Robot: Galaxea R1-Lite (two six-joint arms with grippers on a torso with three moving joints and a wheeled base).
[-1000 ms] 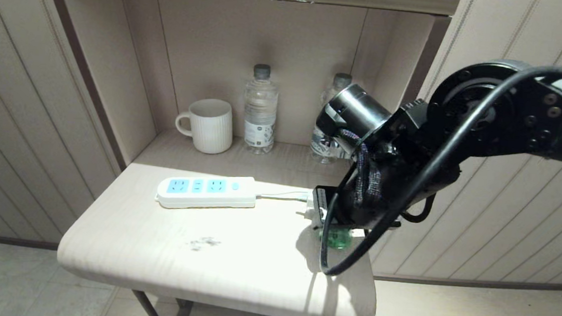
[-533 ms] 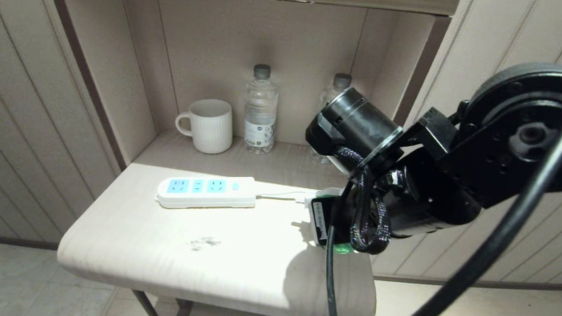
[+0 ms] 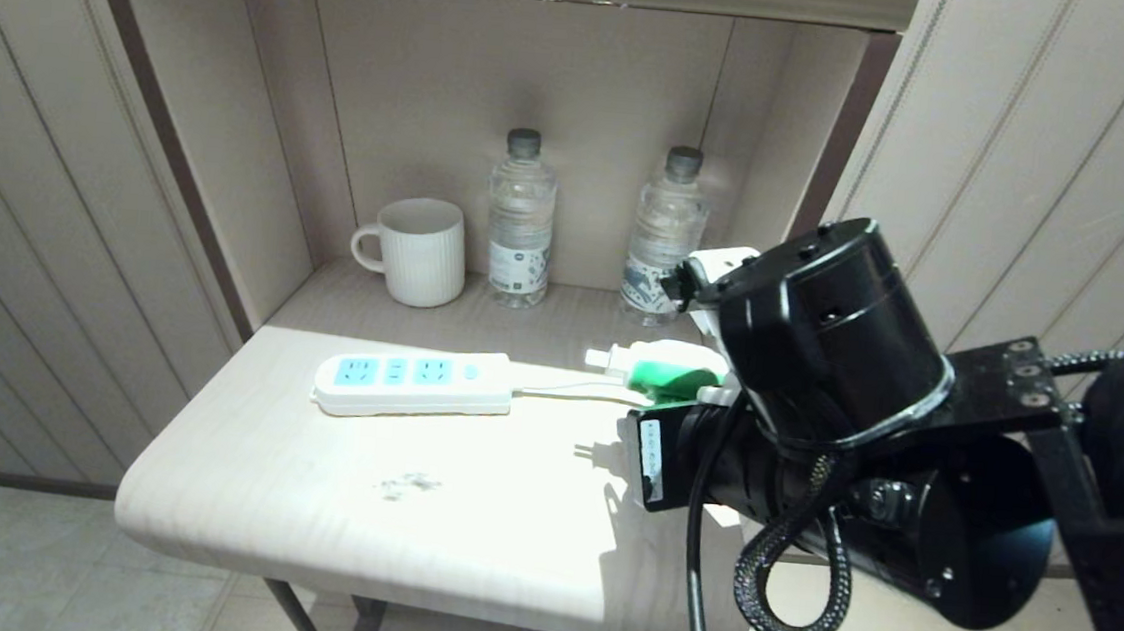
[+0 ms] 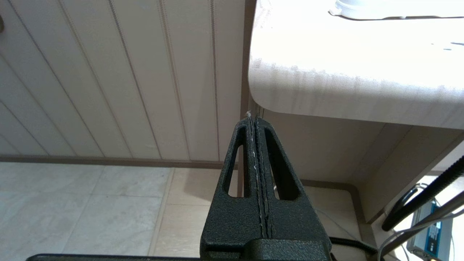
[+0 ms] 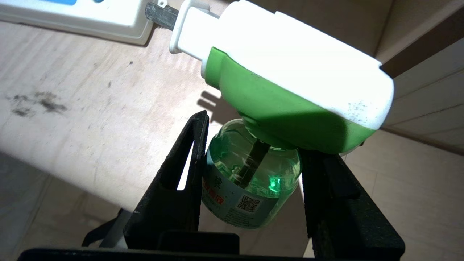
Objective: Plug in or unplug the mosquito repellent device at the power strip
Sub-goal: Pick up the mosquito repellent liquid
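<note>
Currently right tool (image 5: 250,170) clamps one mosquito repellent device (image 5: 275,101); one power strip (image 3: 413,382), two bottles (image 3: 520,218).

We see a pale bench (image 3: 327,498) with rounded corners. On it lies the strip (image 3: 413,382) with its cord (image 3: 566,390). Behind, on the shelf (image 3: 561,324), stand a mug (image 3: 419,250) and two bottles (image 3: 520,218).
</note>
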